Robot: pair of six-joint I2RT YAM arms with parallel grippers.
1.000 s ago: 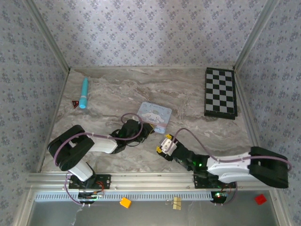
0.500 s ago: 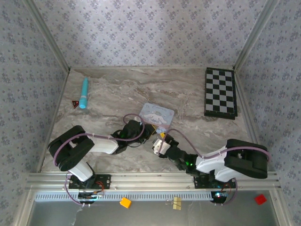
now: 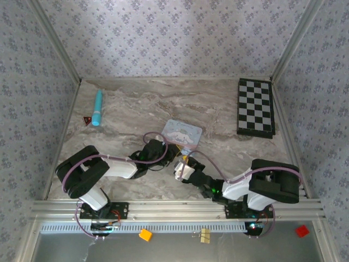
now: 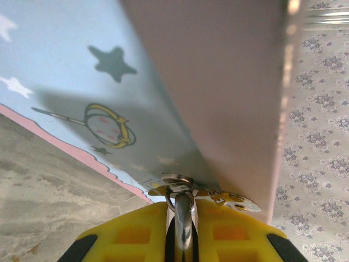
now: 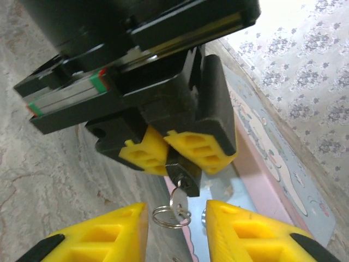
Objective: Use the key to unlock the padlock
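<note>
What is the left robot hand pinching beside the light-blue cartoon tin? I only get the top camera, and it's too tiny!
Observer: In the right wrist view, the left gripper is clamped on the tiny black padlock.
Operator: Where's the key?
Observer: A small silvery key dangles just under the padlock.
Operator: Has the right hand grabbed it?
Observer: Not yet. The right gripper holds its yellow fingers open on either side of that key, not touching it.
</note>
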